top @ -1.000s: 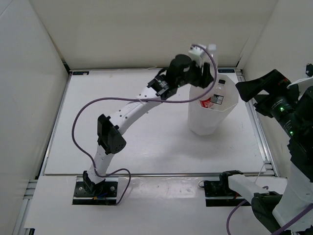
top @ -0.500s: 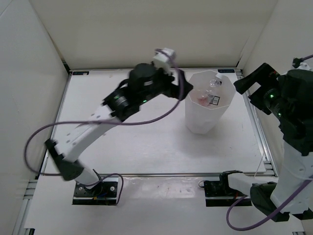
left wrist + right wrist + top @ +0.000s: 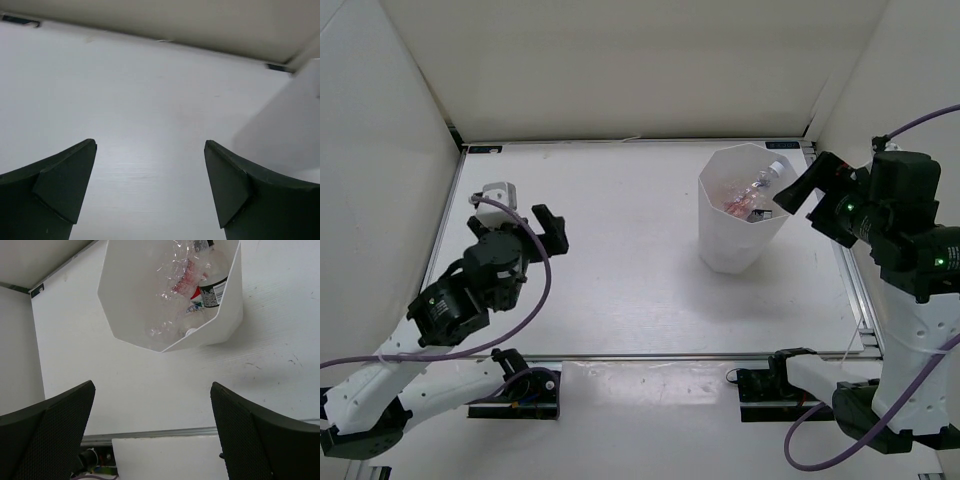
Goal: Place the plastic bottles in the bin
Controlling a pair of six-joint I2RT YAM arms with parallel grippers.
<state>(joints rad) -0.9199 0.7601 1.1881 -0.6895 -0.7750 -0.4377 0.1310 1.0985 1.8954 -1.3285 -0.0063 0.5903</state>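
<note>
- Your bin (image 3: 728, 250) stands upright on the white table (image 3: 620, 290). It is a tall white tub with a faceted, many-sided rim, wider at the mouth than at the base.
- The plastic bottles (image 3: 748, 195) lie heaped inside the bin, below its rim.
- From the right wrist you look straight into the bin's mouth. The bottles are clear, crinkled plastic, and they overlap so much that you cannot count them with certainty.
- One bottle shows a red label (image 3: 184, 282) near the middle of the bin.
- Another bottle rests against the bin's inner wall and wears a black-and-white printed label (image 3: 214, 294).
- A small white cap (image 3: 190, 332) sits low by the wall nearest that camera.
- In the top view a pale-capped bottle neck (image 3: 775, 168) leans toward the far right side of the bin's rim.
- Your left gripper (image 3: 550, 228) hangs well apart from the bin, off to its left over bare table. Its fingers (image 3: 55, 190) are spread as wide as they go, with nothing but tabletop between them.
- Your right gripper (image 3: 788, 196) sits just beside the bin's right rim, raised above it. Its fingers (image 3: 50, 435) also stand wide apart and hold nothing. The bin's mouth lies beyond the gap between them.
</note>
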